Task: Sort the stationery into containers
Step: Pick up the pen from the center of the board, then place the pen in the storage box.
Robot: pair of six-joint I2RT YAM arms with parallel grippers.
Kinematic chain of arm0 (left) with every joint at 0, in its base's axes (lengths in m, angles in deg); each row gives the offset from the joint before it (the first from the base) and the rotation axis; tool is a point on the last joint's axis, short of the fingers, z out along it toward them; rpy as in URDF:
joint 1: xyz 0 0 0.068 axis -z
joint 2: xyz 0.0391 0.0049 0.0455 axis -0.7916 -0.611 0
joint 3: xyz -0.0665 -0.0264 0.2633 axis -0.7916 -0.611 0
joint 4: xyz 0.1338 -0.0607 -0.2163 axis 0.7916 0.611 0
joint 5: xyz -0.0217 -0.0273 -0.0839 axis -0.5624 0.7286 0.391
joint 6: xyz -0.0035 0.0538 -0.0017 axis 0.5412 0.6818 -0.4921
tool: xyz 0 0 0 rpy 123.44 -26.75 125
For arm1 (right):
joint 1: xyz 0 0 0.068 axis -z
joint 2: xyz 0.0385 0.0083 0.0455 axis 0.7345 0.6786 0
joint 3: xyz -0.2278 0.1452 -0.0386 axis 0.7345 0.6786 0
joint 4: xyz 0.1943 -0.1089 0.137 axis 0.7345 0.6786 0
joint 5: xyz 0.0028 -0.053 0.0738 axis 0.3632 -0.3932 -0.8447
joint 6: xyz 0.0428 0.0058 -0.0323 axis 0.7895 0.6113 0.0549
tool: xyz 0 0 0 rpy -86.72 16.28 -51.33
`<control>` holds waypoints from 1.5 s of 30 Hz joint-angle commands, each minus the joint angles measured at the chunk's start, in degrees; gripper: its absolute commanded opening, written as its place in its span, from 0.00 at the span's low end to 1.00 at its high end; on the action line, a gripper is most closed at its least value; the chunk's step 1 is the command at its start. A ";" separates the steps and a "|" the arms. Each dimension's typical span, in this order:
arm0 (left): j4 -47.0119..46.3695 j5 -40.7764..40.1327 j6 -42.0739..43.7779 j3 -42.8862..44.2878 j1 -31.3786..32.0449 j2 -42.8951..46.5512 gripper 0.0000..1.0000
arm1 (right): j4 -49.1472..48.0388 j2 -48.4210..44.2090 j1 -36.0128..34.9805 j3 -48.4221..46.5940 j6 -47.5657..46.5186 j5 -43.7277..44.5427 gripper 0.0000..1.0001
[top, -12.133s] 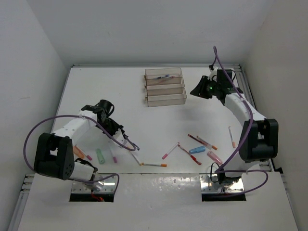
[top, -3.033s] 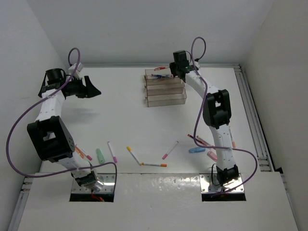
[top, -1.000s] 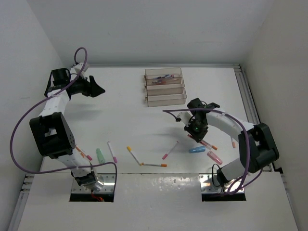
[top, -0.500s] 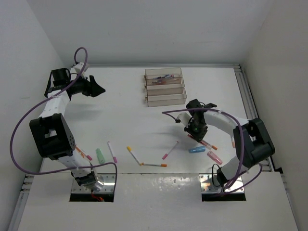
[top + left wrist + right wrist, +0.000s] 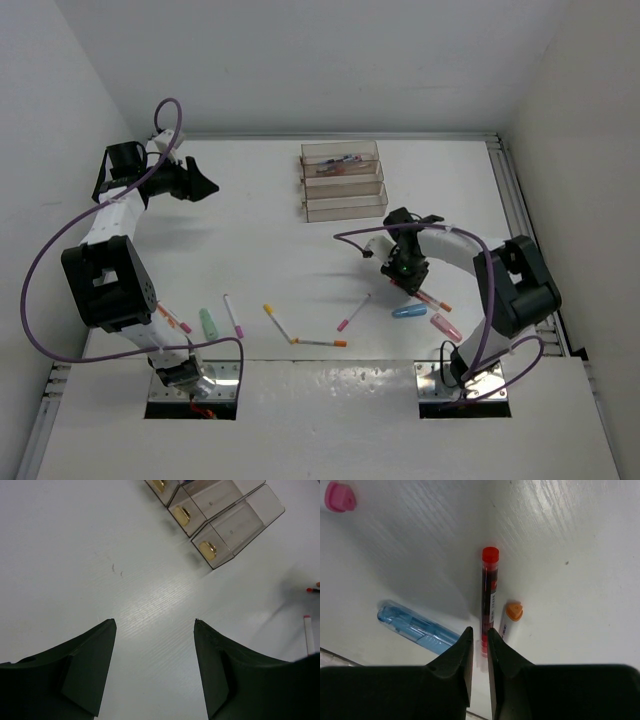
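The containers (image 5: 343,181) are three clear trays in a stepped row at the back centre, also at the top of the left wrist view as containers (image 5: 225,525). The farthest one holds a few pens (image 5: 340,159). My right gripper (image 5: 405,270) hangs low over the right-hand cluster. In its wrist view the right gripper (image 5: 480,630) has its jaws a narrow slit apart, with the near end of a red pen (image 5: 489,597) lying in the gap. An orange-capped pen (image 5: 512,612) and a blue piece (image 5: 415,625) flank it. My left gripper (image 5: 196,185) stands open at the far left, holding nothing.
Loose stationery lies along the near side: a green piece (image 5: 208,322), a pink-capped pen (image 5: 232,315), a yellow-capped pen (image 5: 277,322), an orange-tipped pen (image 5: 320,342), a pink-tipped pen (image 5: 354,312), a blue piece (image 5: 409,311) and a pink piece (image 5: 446,326). White walls enclose the table.
My right gripper has come down over the red pen and its jaws have closed slightly. The left arm has moved, risen and opened its jaws.
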 commanded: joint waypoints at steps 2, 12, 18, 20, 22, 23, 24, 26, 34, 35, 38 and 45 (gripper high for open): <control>-1.47 0.76 0.75 0.29 0.47 2.04 0.70 | -2.02 1.32 0.34 -0.04 -1.63 0.38 0.17; -0.07 0.06 1.71 0.37 0.47 2.30 0.70 | -2.73 4.66 0.35 -0.30 -2.33 -0.32 0.17; 0.37 -0.21 1.98 0.29 0.47 2.39 0.69 | -3.61 5.98 -1.23 -2.66 -2.07 -0.67 0.10; 0.55 -0.21 1.98 0.37 0.47 2.57 0.70 | -1.78 5.46 -1.93 -4.77 -1.20 -1.46 0.03; 0.55 -0.82 2.06 0.37 0.47 2.74 0.69 | 0.77 4.23 -2.20 -10.21 1.25 -2.77 0.00; 0.55 -1.00 2.15 0.37 0.47 2.74 0.69 | 4.09 3.79 -2.46 -12.84 2.31 -4.87 0.00; 0.55 -1.26 2.06 0.37 0.47 2.92 0.69 | 6.04 3.44 -2.73 -18.44 3.37 -5.94 0.00; 0.46 -1.27 1.89 0.37 0.38 2.83 0.69 | 11.38 3.26 -3.08 -25.14 5.92 -9.89 0.00; -6.73 1.28 -6.36 0.02 0.55 1.95 0.69 | -9.50 4.75 1.83 -45.48 41.69 -23.17 0.00; -7.10 1.28 -6.72 0.11 0.73 1.69 0.69 | -14.20 5.53 2.80 -44.34 46.83 -23.43 0.00; -5.26 -1.17 -4.62 1.25 1.70 1.51 0.69 | -39.50 7.03 3.25 -37.95 67.93 -22.47 0.00; 2.64 -2.94 -0.93 4.50 1.70 1.42 0.69 | -52.83 20.19 1.75 -47.39 94.33 -0.52 0.00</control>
